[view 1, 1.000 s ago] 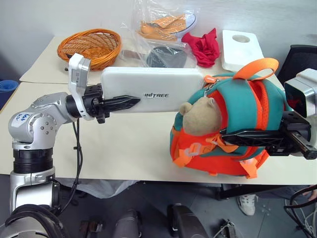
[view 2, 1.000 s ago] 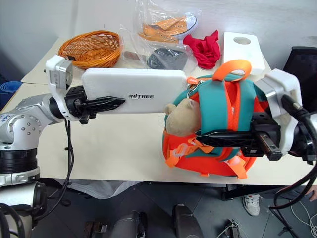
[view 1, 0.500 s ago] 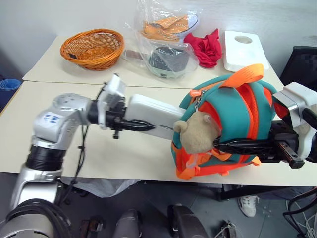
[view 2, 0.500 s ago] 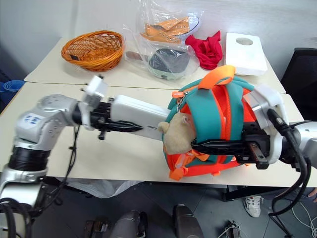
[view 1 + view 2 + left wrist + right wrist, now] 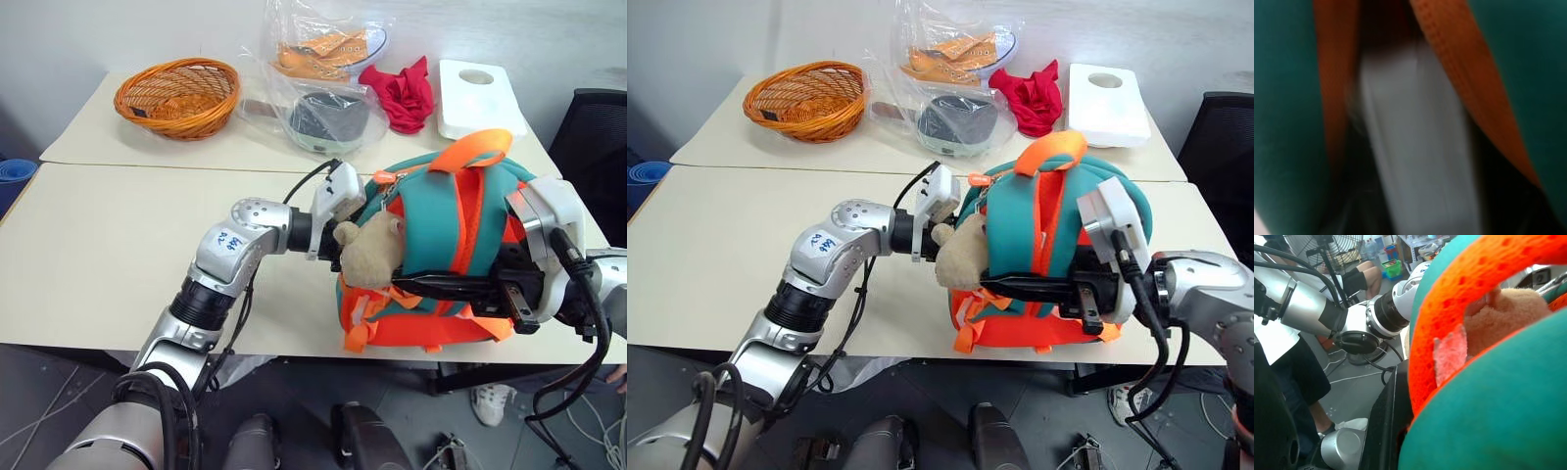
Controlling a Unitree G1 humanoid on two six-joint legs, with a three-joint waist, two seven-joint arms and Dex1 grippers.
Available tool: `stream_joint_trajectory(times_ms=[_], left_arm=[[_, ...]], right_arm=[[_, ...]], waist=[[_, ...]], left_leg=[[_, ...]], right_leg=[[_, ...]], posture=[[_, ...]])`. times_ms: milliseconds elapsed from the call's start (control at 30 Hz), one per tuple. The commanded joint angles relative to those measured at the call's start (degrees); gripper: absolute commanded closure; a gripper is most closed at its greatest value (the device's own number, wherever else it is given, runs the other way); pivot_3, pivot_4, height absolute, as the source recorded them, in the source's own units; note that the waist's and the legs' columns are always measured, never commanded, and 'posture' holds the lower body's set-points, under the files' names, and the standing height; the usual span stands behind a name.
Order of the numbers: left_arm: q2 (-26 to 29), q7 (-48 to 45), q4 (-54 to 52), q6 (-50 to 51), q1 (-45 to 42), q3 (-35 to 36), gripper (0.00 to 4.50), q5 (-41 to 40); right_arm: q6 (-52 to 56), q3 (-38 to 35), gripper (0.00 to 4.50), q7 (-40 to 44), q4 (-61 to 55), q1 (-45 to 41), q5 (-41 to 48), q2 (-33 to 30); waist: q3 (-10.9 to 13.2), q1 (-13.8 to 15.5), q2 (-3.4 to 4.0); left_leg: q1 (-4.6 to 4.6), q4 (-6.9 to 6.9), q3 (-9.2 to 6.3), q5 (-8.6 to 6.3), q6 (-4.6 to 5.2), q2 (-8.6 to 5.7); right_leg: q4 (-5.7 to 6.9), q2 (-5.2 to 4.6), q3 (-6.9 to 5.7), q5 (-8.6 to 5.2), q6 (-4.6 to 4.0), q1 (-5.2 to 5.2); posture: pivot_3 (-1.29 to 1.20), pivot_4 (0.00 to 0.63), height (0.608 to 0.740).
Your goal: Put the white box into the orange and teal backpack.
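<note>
Left gripper [image 5: 345, 217] is reaching in at the backpack's opening, the arm stretching level across the table [image 5: 98, 245] with the wrist right beside the plush toy [image 5: 370, 253]. I am not seeing its fingers clearly in any view, but they are standing partly open, and I cannot tell whether they are clasping anything. Right gripper [image 5: 411, 286] is pointing level toward the left arm, its black fingers pinched together on the orange and teal backpack [image 5: 446, 220], which is standing upright near the table's front edge.

From the head camera I am not finding the white box, with the backpack covering that spot. In the left wrist view I am seeing the white box [image 5: 1418, 147] as a blurred pale slab running between the orange edges of the opening, teal fabric on either side. In the right wrist view I am looking past orange mesh and teal fabric at the left arm, with a person's legs and a fan [image 5: 1322, 247] behind.
</note>
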Motion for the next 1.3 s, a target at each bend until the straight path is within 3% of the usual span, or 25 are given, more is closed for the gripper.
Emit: stream_joint_trajectory(times_ms=[33,133,300,467,667,1033,1133,1300], left_arm=[[3.86,-2.46,-2.17,-1.52,-1.12,2.29,0.79,0.17],[9.18,-6.57,-3.36,-0.95,-0.59,5.56,0.03,-2.69],[20.16,-17.37,-6.88,11.85,-2.43,17.87,0.03,-20.17],[20.9,-15.48,-10.19,16.47,-5.06,21.01,0.03,-26.26],[18.76,-12.13,-15.11,12.75,-3.93,14.97,0.03,-21.95],[13.9,-6.66,-12.97,2.86,-2.36,1.61,0.03,-6.84],[11.37,-5.35,-12.38,3.58,-2.54,3.0,0.63,-7.83],[9.37,-3.71,-10.79,4.38,-3.41,5.2,2.18,-8.36]], right_arm=[[-1.3,-2.1,4.5,-2.41,-0.97,1.79,-0.55,0.12],[-1.84,-2.92,4.5,-2.87,-1.23,3.11,0.06,-0.33],[-2.01,-4.55,4.5,-2.82,-1.0,4.52,0.54,-0.98],[-1.67,-5.42,4.5,-2.87,-0.59,4.47,1.66,-1.21],[-1.31,-5.62,4.5,-3.48,-0.39,3.95,3.03,-1.26],[-1.17,-5.63,4.5,-6.72,-0.3,2.2,8.03,-1.44],[-1.28,-5.52,4.5,-7.22,-0.41,2.21,8.34,-1.39],[-1.34,-5.55,4.5,-7.35,-0.61,2.9,7.96,-1.34]], waist=[[0.0,-0.05,0.0],[0.0,-0.14,0.0],[0.02,-0.73,0.03],[0.02,0.37,0.02],[0.02,0.16,0.02],[0.01,0.15,0.02],[0.01,0.28,0.02],[0.01,0.19,0.02]], left_leg=[[0.01,0.01,0.01,0.0,0.0,0.0],[0.03,0.01,0.02,0.0,-0.01,0.01],[0.01,-0.03,0.02,0.1,-0.19,0.08],[0.0,0.19,-0.15,0.08,-0.16,-0.03],[0.02,0.25,-0.17,-0.04,0.02,-0.05],[0.03,0.23,-0.14,-0.07,0.05,-0.03],[0.01,0.25,-0.15,-0.08,0.08,-0.05],[0.0,0.25,-0.15,-0.09,0.09,-0.03]], right_leg=[[0.02,-0.01,0.01,0.0,0.0,0.0],[0.05,-0.01,0.0,0.0,0.0,0.0],[0.07,0.02,-0.05,-0.02,-0.03,-0.04],[-0.02,-0.1,-0.22,-0.02,0.0,0.16],[-0.1,-0.1,-0.21,0.02,0.08,0.28],[-0.09,-0.04,-0.11,0.02,0.08,0.24],[-0.1,-0.06,-0.12,0.02,0.08,0.25],[-0.1,-0.05,-0.12,0.02,0.08,0.24]], posture=[[0.0,0.15,0.74],[0.0,0.15,0.74],[0.0,0.15,0.74],[0.0,0.15,0.74],[0.0,0.15,0.74],[0.0,0.15,0.74],[0.0,0.15,0.74],[0.0,0.15,0.74]])
